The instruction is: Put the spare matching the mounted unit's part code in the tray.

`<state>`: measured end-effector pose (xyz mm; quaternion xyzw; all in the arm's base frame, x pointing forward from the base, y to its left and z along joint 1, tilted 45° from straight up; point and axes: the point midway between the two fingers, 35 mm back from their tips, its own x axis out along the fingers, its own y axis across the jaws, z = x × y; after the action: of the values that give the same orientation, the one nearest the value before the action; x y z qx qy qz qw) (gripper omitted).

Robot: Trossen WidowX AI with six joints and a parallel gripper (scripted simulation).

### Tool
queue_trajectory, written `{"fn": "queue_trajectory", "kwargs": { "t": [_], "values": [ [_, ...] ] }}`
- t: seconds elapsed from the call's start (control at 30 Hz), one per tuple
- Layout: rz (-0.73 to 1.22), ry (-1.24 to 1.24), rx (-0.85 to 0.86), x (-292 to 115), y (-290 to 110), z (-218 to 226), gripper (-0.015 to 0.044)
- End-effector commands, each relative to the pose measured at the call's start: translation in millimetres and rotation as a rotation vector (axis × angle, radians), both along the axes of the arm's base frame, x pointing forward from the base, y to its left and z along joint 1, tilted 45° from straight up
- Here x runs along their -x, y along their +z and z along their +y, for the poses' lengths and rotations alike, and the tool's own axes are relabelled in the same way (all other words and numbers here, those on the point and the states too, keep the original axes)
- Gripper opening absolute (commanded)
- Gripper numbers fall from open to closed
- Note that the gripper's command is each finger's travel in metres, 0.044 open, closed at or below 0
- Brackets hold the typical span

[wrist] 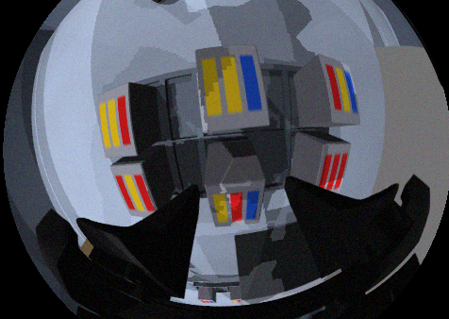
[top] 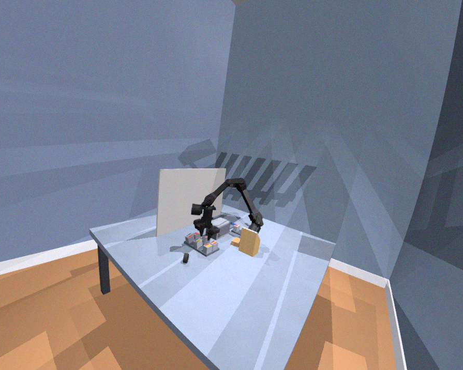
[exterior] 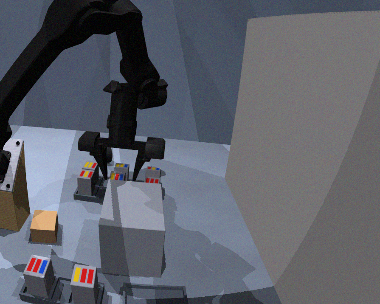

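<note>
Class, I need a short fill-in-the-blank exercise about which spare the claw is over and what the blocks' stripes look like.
1. The claw stands open, its fingers either side of the spare striped yellow, red and ____.
2. The spare at the rack's near right corner shows three ____ stripes.
3. The small orange cube rests on the ____.

Missing words: blue; red; table
</note>
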<state>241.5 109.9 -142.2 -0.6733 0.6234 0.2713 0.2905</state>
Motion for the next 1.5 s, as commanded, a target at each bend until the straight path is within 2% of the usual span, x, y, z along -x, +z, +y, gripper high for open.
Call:
{"fn": "queue_trajectory", "kwargs": {
  "t": [0.0, 1.0, 1.13, 1.47],
  "values": [
    [0.009, 0.002, 0.010, 2, -4, -8, 0.0300],
    [0.009, 0.001, 0.013, 3, -19, -24, 0.0300],
    [0.006, -0.003, 0.009, 2, -19, -23, 0.0195],
    [0.006, -0.003, 0.009, 2, -19, -23, 0.0128]
  ]
}}
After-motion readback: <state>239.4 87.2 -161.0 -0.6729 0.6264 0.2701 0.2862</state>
